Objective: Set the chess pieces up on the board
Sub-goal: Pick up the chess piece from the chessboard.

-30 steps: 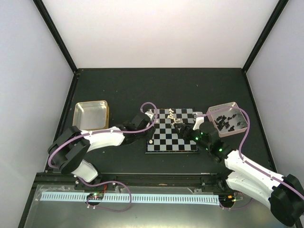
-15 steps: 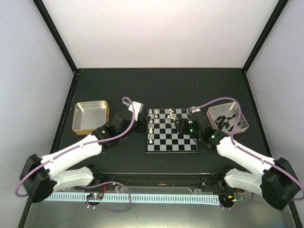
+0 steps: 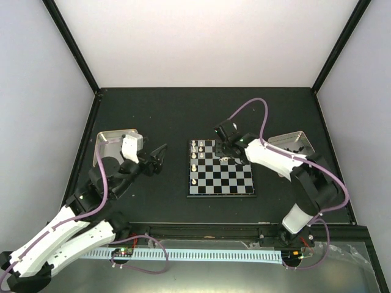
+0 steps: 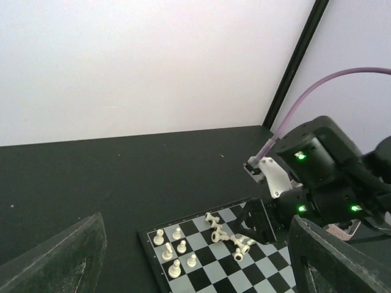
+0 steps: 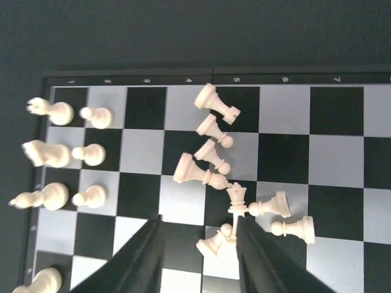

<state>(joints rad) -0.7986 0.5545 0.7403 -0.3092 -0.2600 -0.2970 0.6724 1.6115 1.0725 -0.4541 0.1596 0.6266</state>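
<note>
Left gripper (image 3: 160,156) off board (image 3: 226,180), apparently wider.

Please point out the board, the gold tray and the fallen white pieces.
board (image 3: 235,183): top view, a bare square.
gold tray (image 3: 114,132): top view, far rim.
fallen white pieces (image 5: 194,170): right wrist view, one piece's body.

A small flat square chessboard (image 3: 227,182) of black and pale-grey checks with a thin dark rim lies flat at the middle of the dark surface (image 3: 153,116) in the top view. Tiny cream-white plastic chess pieces (image 5: 91,154) stand upright in two short columns at its upper left edge, the taller figures outermost and pawns just beside them. One more stands alone lower down that edge. At the upper middle of the board a loose cluster of toppled pieces (image 5: 198,171) lies on its sides, several touching, spread over neighbouring squares.
</note>
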